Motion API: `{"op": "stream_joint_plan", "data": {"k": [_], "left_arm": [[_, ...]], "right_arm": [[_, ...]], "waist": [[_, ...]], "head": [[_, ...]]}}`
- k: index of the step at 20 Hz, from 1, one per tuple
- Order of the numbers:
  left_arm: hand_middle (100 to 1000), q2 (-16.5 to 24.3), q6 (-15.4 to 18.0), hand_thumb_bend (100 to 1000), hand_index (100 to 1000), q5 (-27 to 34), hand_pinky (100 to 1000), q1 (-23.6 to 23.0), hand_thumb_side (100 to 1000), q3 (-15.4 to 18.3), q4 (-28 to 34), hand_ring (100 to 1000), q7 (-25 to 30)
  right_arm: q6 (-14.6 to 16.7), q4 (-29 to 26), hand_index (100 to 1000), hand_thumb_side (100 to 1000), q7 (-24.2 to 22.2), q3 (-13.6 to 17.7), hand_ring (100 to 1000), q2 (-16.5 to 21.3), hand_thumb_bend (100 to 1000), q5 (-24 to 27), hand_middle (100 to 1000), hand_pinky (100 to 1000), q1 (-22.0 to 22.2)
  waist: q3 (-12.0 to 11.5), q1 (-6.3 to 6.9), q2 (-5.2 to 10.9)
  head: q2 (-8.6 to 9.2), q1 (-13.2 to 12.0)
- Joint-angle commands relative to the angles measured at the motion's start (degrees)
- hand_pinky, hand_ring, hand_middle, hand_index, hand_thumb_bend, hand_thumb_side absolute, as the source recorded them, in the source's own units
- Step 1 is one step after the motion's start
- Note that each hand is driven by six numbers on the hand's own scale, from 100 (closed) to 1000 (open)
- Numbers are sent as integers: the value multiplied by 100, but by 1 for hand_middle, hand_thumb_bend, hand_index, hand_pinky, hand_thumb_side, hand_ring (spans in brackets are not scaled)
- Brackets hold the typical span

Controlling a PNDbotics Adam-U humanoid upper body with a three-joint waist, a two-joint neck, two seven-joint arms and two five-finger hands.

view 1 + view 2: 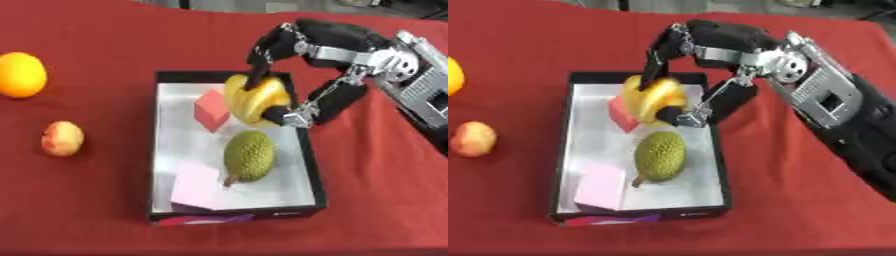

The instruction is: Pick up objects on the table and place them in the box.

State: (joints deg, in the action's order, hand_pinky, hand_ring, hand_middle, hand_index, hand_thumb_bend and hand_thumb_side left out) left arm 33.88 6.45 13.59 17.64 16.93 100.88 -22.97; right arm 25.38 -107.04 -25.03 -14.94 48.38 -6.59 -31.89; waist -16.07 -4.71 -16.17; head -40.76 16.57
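Box [319,200] with durian [249,155], pink blocks [211,109]

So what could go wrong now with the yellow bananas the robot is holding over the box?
The right hand grips the bananas above the far end of the box, close to its right wall. Let go there, they might catch that wall and tip out onto the cloth. They could also land on the pink block or bump the spiky green fruit, as little free floor shows nearby.
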Motion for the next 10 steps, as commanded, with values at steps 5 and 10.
{"op": "stream_joint_plan", "data": {"k": [5,10], "left_arm": [[635,183,24,100,751,-25,783,30,656,45,20,794,31],[635,147,17,100,751,-11,783,43,658,36,18,794,52]], "right_arm": [[116,353,669,220,228,-35,490,-100,225,-423,378,737,-68],[221,564,682,221,283,-155,500,-226,217,-664,394,748,-47]], "waist": [[-38,50,89],[-71,42,75]], "head": [[14,29],[24,55]]}}
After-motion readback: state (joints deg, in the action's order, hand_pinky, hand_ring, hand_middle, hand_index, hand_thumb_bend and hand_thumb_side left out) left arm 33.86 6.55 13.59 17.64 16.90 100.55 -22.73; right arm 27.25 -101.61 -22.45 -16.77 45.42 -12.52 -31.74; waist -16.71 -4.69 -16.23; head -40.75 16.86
